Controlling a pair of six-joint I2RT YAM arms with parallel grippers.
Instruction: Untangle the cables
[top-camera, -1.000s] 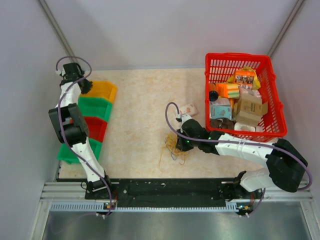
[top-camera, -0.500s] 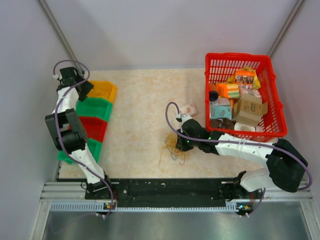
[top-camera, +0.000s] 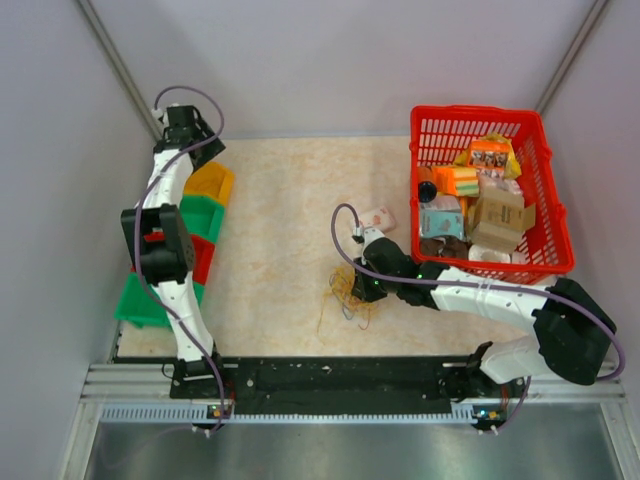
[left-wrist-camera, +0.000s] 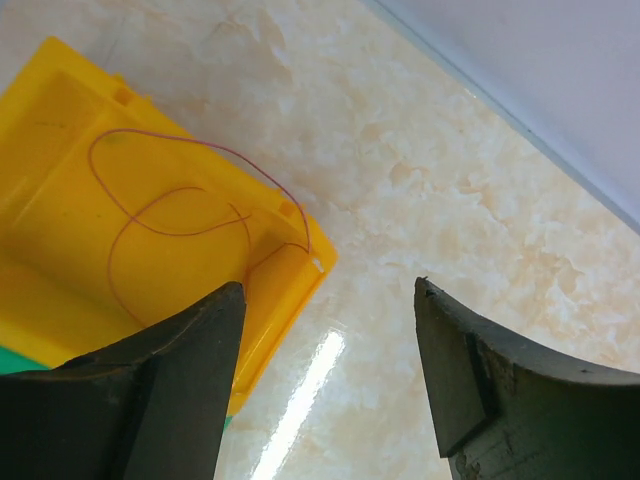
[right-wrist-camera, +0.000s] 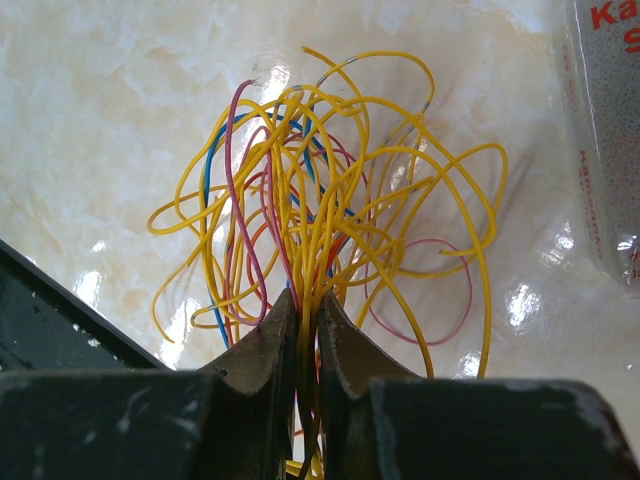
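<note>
right gripper (right-wrist-camera: 305, 300) is clamping the cable tangle (right-wrist-camera: 330, 190) to anchor it, left gripper (left-wrist-camera: 328, 288) hovering jaws-apart over the yellow bin (left-wrist-camera: 60, 270) holding one red wire (left-wrist-camera: 190, 232).

**Right claw clamped, left claw spread**

The right arm (top-camera: 490, 296), white with black joints, lies low and stretches leftward from its base. Its wrist tips down so that the right claw (right-wrist-camera: 306, 335) sits on the tangled bundle of thin yellow, red and blue wires (right-wrist-camera: 330, 190), its fingers (right-wrist-camera: 262, 350) pinched together on several strands. The left arm (top-camera: 165, 215), of the same make, stands folded at the elbow and reaches far beyond and well left of that bundle. Its left claw (left-wrist-camera: 330, 370) points downward, dark fingers (left-wrist-camera: 160, 390) set wide apart.
</note>
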